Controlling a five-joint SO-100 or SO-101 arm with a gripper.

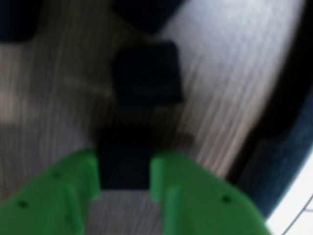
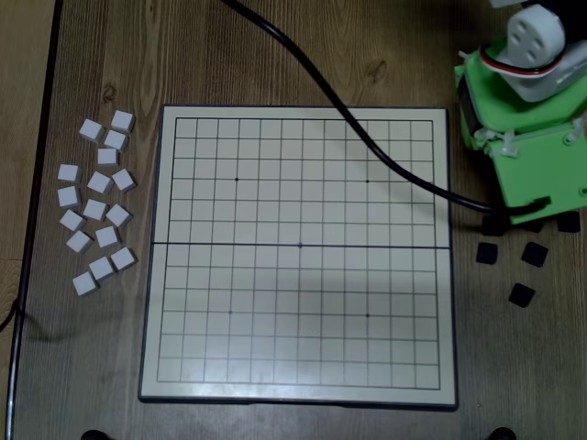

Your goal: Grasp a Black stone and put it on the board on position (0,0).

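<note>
A: What is lying where, starting big?

B: The table [image 2: 303, 55] is carrying the board [image 2: 300, 128], which is lying flat. Right of the board the green arm [image 2: 527, 137] is leaning over the black pieces; left of the board the white blocks [image 2: 96, 206] are sitting in a loose cluster. A black cable [image 2: 367, 137] is crossing the board's upper right.

A: And the claw?

B: In the wrist view the claw [image 1: 124, 166] is clenching the Black stone [image 1: 124, 161] — both green fingers [image 1: 73, 186] are pressing its sides, just off the board's right edge. Another black piece [image 1: 146, 73] is lying just beyond it.

A: How should the step be done well?

B: I'd judge it is lifting time: rising straight so the neighbour isn't nudged, keeping the squeeze firm, clearing the board's rim — then heading for the corner cell. Which corner counts as (0,0), I cannot tell.
</note>
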